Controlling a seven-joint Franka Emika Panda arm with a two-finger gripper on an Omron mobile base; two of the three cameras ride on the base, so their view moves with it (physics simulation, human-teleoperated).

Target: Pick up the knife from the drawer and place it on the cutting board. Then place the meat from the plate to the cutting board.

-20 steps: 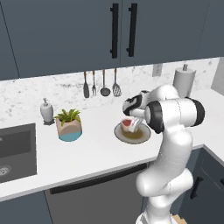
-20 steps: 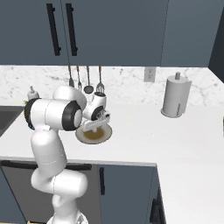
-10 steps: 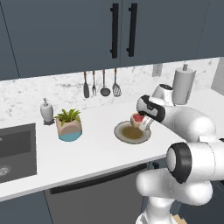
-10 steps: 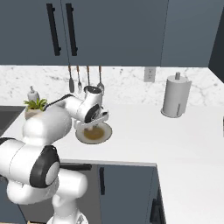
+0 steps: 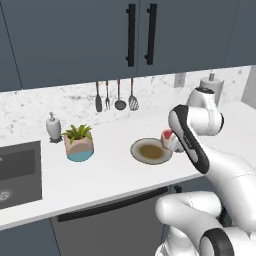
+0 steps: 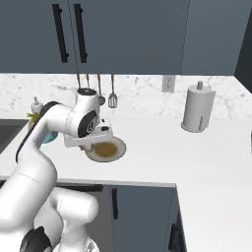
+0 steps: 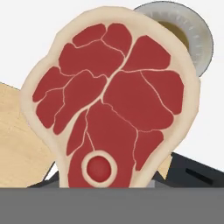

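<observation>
My gripper [image 5: 170,142] is shut on the meat [image 5: 166,135], a red slab with white fat streaks, held above the right rim of the plate [image 5: 150,151]. The hand view shows the meat [image 7: 111,100] hanging close before the camera and hiding the fingertips. Behind it the round brownish plate [image 7: 195,33] lies bare on the white counter. From the right base view, the hand covers the left edge of the plate [image 6: 108,150]. The knife, the drawer and the cutting board are out of view.
A potted plant [image 5: 77,142], a soap dispenser [image 5: 53,126] and a sink [image 5: 17,172] lie left of the plate. Utensils [image 5: 118,95] hang on the back wall. A paper towel roll [image 6: 198,107] stands at the right. A tan surface [image 7: 17,131] shows below the counter edge.
The arm has swung round, and the meat has moved from over the middle of the plate toward its right rim.
</observation>
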